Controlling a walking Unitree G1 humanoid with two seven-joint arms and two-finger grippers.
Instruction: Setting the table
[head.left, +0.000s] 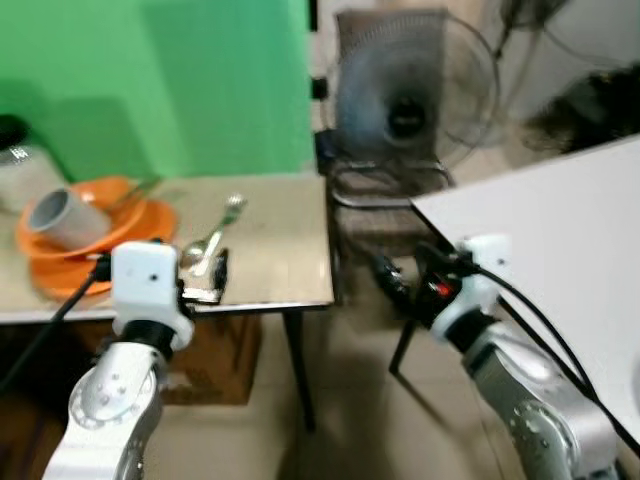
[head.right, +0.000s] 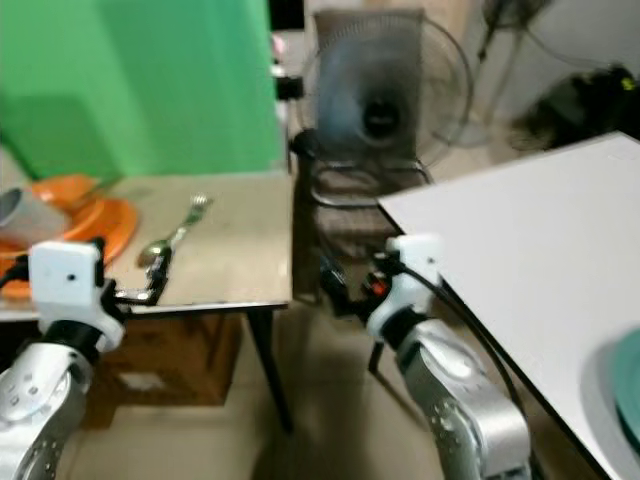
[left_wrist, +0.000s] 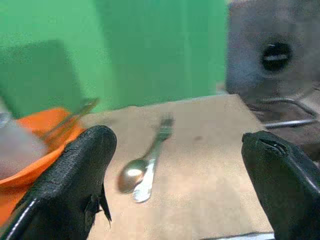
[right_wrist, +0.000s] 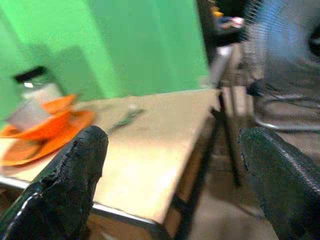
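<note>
The left end effector (left_wrist: 175, 175), fingers apart, hangs just short of the spoon (left_wrist: 131, 176) and fork (left_wrist: 159, 142) on the table (head.left: 280, 270). The robot is still turning towards the tan table; next it must keep turning left. The right end effector (right_wrist: 170, 170) is also spread.

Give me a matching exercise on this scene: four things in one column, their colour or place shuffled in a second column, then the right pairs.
Things:
1. plates
2. spoon
3. fan
4. cup

Descriptions:
A. grey, lying on its side on the plates
B. standing on the floor past the tan table's end
C. orange, stacked on the tan table
D. silver, lying beside the fork on the tan table

Pairs: 1-C, 2-D, 3-B, 4-A
</note>
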